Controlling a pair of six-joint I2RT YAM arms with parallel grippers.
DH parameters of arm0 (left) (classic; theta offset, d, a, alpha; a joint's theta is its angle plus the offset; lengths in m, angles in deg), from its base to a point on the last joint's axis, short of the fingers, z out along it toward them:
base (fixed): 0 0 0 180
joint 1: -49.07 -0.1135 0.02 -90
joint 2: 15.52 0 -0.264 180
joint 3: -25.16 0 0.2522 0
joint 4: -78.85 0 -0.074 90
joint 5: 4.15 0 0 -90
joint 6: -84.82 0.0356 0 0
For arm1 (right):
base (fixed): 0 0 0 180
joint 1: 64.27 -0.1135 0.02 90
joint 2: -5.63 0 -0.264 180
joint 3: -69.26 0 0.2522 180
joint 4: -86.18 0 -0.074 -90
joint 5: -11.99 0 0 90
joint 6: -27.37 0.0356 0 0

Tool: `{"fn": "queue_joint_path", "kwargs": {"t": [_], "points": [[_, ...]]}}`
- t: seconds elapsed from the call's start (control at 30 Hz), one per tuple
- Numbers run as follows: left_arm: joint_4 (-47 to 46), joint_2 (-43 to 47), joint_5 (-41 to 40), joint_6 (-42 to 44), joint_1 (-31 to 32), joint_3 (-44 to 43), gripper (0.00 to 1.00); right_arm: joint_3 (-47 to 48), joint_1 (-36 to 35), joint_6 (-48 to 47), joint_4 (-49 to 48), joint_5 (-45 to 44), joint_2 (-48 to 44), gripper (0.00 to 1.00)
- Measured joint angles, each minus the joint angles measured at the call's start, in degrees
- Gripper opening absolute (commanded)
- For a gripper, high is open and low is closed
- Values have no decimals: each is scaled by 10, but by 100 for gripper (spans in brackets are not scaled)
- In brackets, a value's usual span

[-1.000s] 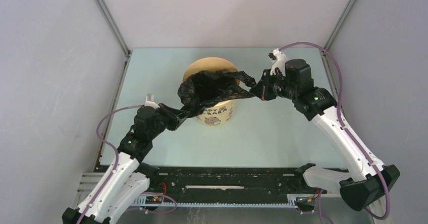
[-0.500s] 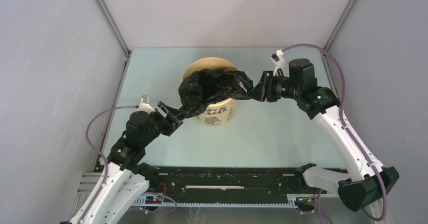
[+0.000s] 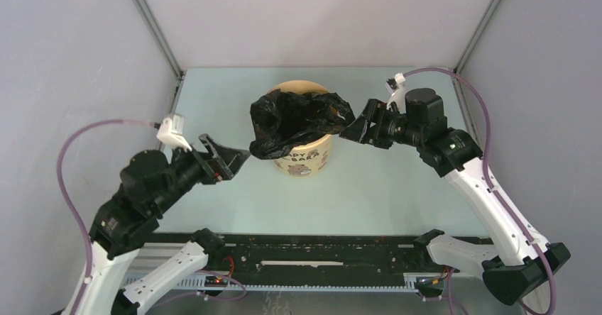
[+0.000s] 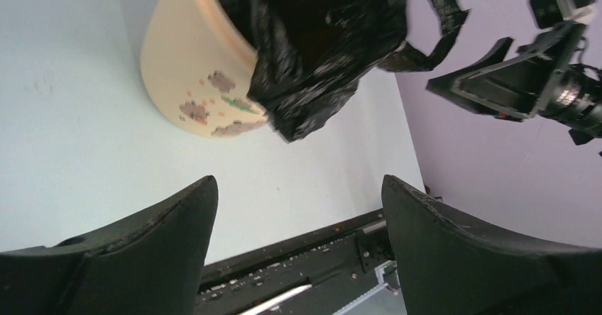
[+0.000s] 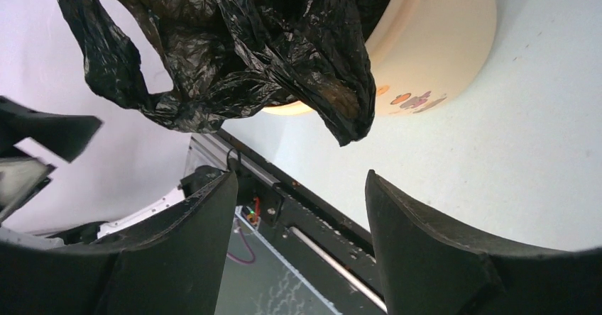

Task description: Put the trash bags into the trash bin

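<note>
The black crinkled trash bag [image 3: 298, 118] lies bunched over the mouth of the pale yellow trash bin [image 3: 307, 160], spilling over its front-left rim and its right side. My left gripper [image 3: 238, 160] hangs open to the bin's left, apart from the bag. In the left wrist view the left gripper [image 4: 298, 184] has nothing between its jaws, with the bag [image 4: 319, 38] and bin [image 4: 192, 67] ahead. My right gripper [image 3: 349, 125] stands open just right of the bag. The right gripper [image 5: 300, 177] is empty in its own view too, below the bag [image 5: 248, 45] and bin [image 5: 440, 38].
Grey walls with metal corner posts [image 3: 152, 28] enclose the pale green table [image 3: 397, 194] on three sides. A black rail [image 3: 319, 251] runs along the near edge between the arm bases. Purple cables [image 3: 78, 159] loop off both arms.
Both grippers have opened and let go of the bag. The left arm pulled back to the left and rose; the bag slumped onto the bin. The right gripper backed off slightly.
</note>
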Motion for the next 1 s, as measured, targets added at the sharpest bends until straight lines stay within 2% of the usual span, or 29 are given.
{"fn": "queue_joint_path", "kwargs": {"t": [0.17, 0.3, 0.53, 0.67, 0.83, 1.0], "points": [[12, -115, -33, 89, 41, -156, 94, 0, -35, 75, 4, -47, 0, 75], [22, -201, -69, 153, 80, -226, 94, 0, -82, 147, 2, -100, 3, 75], [55, -331, -134, 218, 116, -252, 93, -20, -108, 272, -18, -163, 20, 72], [63, -346, -133, 222, 117, -251, 92, -27, -102, 317, -20, -186, 39, 72], [63, -343, -154, 209, 118, -247, 75, -29, -82, 323, -48, -188, 63, 70], [79, -344, -197, 176, 117, -232, 51, -29, -76, 315, -72, -191, 89, 55]]}}
